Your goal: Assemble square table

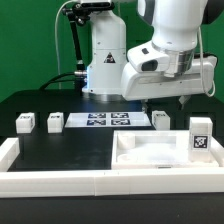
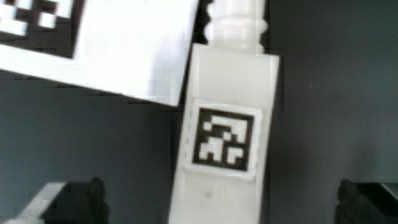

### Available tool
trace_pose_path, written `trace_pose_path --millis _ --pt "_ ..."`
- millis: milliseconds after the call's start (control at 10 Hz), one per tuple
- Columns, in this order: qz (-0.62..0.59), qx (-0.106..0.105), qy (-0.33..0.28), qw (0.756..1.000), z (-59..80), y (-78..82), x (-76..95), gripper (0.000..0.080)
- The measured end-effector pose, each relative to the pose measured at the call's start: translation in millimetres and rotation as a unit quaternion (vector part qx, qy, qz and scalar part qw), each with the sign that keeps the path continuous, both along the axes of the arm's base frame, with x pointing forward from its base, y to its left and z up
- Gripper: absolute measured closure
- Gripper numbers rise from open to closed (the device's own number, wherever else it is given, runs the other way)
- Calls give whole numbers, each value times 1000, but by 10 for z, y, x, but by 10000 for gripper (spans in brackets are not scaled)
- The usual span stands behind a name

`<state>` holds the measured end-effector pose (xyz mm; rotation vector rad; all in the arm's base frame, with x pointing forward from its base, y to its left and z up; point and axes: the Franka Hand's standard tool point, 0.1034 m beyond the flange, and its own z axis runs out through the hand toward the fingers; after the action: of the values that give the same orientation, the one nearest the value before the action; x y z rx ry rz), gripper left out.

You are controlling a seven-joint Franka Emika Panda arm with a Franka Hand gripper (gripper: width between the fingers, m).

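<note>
**Arm poised over a table leg, jaws wide**

Nearest the camera, the long white rail (image 1: 60, 180) borders the black table (image 1: 70, 145). The square tabletop panel (image 1: 150, 152) lies rimmed side up at the near right, with one leg fitted already. What looks like a right-hand leg (image 1: 200, 138) stands at its right edge. Farther back, a far-left leg (image 1: 25, 122) and a second leg (image 1: 55, 122) sit at the left. The marker board (image 1: 105, 120) is in the middle, with the target leg (image 1: 160, 120) just to its right.

The gripper (image 1: 166, 102) hangs above that leg, jaws spread and empty. The step in hand appears to be fetching a leg. The next move likely calls for a straight descent, then closing across its flat sides.

Only the wrist view shows the target leg (image 2: 222, 120) centred between the fingertips (image 2: 71, 200), clear of both, with its threaded end (image 2: 237, 20) beside the marker board (image 2: 54, 30). Only the exterior view shows the panel waiting.
</note>
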<state>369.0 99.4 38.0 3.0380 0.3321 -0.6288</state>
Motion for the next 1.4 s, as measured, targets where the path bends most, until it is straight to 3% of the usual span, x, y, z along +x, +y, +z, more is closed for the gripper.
trace_pose_path --millis 500,600,800,1100,1400 --pt "-2 -4 20 1000 -20 5 30 151" --pt "-44 -26 20 999 -38 10 4 151" --pt "-82 -45 23 995 -60 5 -19 151" --pt "-79 -45 31 995 -66 -5 -33 151" --pt "-68 -55 99 991 -81 -10 -75 151"
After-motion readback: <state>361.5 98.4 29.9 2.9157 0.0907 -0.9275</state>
